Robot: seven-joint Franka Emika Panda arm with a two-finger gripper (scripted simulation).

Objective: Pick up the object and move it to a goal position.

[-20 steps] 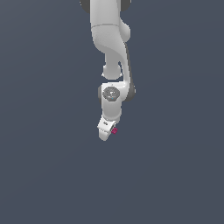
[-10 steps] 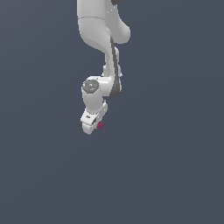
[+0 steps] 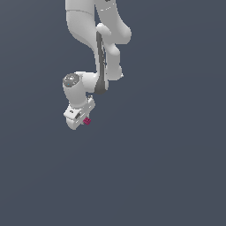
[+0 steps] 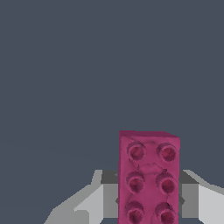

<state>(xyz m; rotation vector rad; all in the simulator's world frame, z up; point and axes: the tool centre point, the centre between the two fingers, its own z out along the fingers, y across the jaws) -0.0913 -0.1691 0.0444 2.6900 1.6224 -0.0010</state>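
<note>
The object [image 4: 148,177] is a magenta-pink rectangular block with round studs on its top, and it fills the space between my two grey fingers [image 4: 94,199] in the wrist view. My gripper [image 4: 148,201] is shut on it. In the exterior view the block shows as a tiny pink spot [image 3: 87,120] at the lower tip of the white gripper [image 3: 84,118], under the bent white arm [image 3: 95,48]. Block and gripper sit toward the exterior view's left of centre. No goal marker shows in either view.
A plain dark grey-blue surface [image 3: 167,167] fills the background in both views. Nothing else shows.
The arm has swung toward the exterior view's left and slightly up, carrying the pink block with it. The grip on the block stays the same.
</note>
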